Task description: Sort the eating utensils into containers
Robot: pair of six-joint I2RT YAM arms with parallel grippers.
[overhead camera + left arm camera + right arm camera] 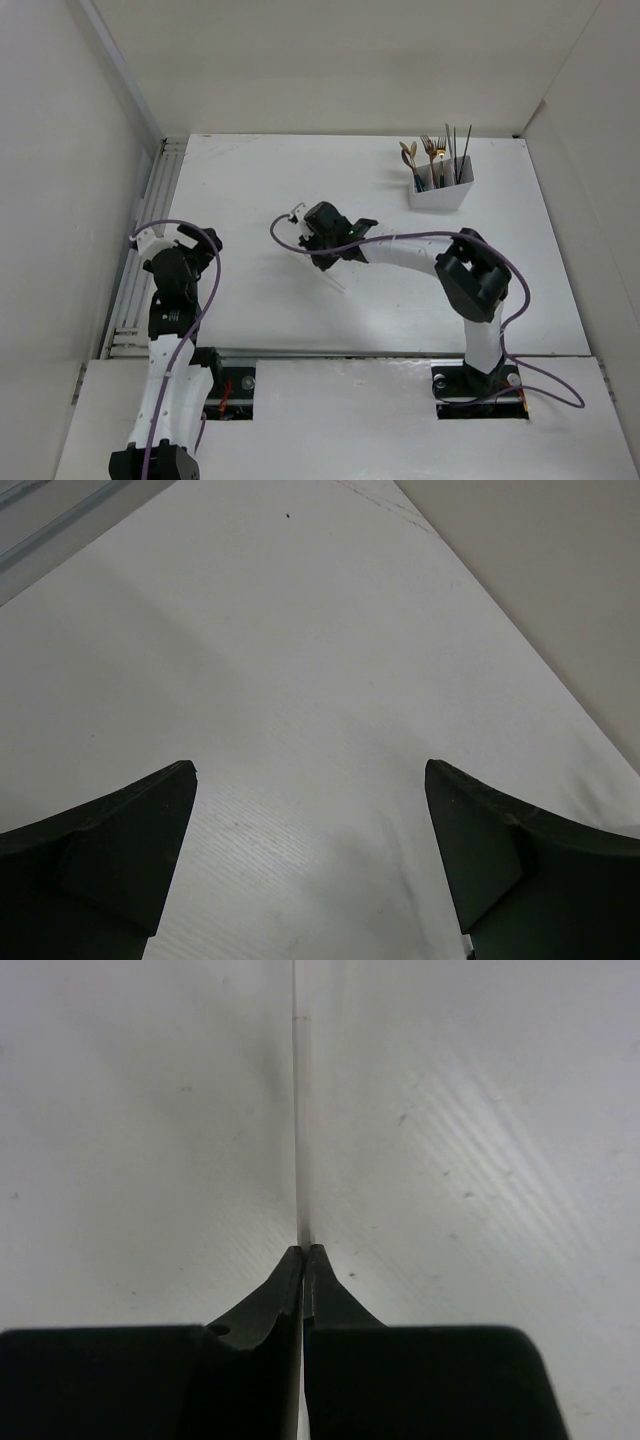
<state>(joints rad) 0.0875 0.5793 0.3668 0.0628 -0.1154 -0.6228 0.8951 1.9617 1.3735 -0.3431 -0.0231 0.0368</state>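
Note:
My right gripper [322, 252] is at mid-table and shut on a thin pale stick [338, 283]. In the right wrist view the stick [298, 1110] runs straight out from between the closed fingertips of the gripper [303, 1250], just over the white table. The white bin [440, 190] stands at the far right. It holds gold-headed spoons [409, 155], forks [432, 148] and dark chopsticks [457, 150], all upright. My left gripper [160, 242] is at the left edge, far from the bin. It is open and empty [310, 780] over bare table.
White walls enclose the table on the left, back and right. A metal rail [150, 225] runs along the left edge beside the left arm. Purple cables [520, 290] loop off both arms.

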